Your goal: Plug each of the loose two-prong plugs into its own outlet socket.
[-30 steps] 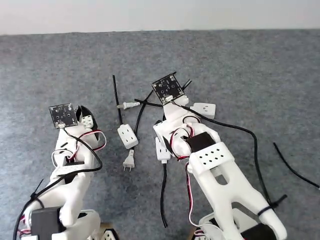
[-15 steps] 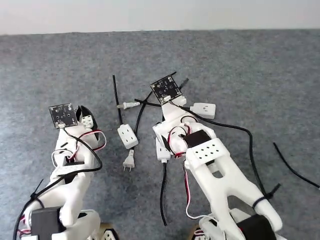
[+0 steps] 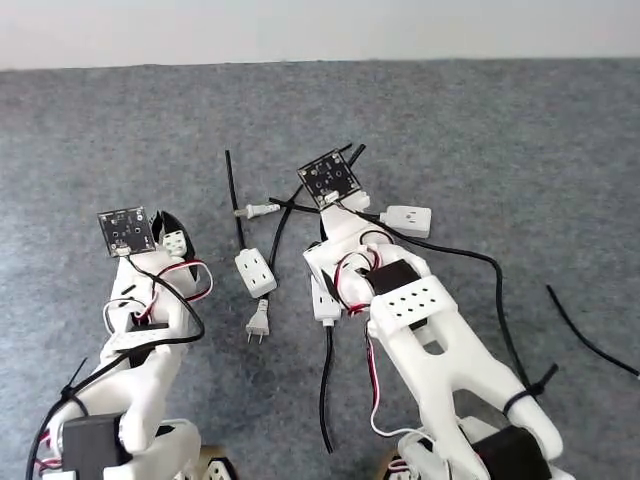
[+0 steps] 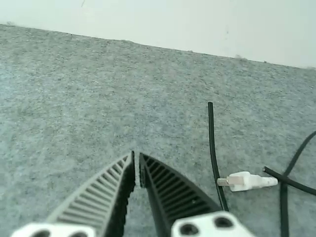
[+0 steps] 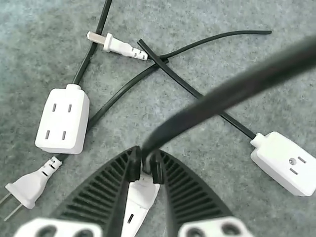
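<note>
Plugs: the held plug (image 5: 143, 190), white with a black cord stub, is pinched between the fingers of the right gripper (image 5: 146, 155), over the grey carpet (image 4: 74, 89). In the high view I place the double outlet (image 3: 255, 272) at 8 o'clock from that wrist and the single outlet (image 3: 408, 216) at 3 o'clock. The first loose plug (image 3: 258, 211) lies at 9 o'clock. The second loose plug (image 3: 258, 322) sits just beside the double outlet, at its 6 o'clock. I record the left gripper (image 4: 137, 157) pressed together over the carpet.
</note>
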Motion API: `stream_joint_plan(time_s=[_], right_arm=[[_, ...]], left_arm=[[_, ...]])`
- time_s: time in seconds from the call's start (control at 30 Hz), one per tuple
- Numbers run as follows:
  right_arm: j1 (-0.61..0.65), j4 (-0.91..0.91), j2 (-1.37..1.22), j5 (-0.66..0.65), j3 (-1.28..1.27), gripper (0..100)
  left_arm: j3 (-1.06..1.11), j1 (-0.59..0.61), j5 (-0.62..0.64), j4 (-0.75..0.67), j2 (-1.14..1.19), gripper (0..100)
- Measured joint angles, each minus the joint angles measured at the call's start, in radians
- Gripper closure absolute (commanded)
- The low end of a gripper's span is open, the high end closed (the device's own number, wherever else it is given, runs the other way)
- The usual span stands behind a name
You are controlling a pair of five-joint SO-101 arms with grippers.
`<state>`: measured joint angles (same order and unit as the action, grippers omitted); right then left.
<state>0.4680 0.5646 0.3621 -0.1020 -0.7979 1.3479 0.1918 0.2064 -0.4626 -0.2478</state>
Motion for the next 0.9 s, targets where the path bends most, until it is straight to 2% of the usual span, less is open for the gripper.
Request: stream_joint_plan(time_s=[0.9], right_arm=[[0.000,-0.087,-0.006,-0.003,-0.038,99.0]], left_arm=[[0.000,0.000,0.000,0.000,0.000,99]])
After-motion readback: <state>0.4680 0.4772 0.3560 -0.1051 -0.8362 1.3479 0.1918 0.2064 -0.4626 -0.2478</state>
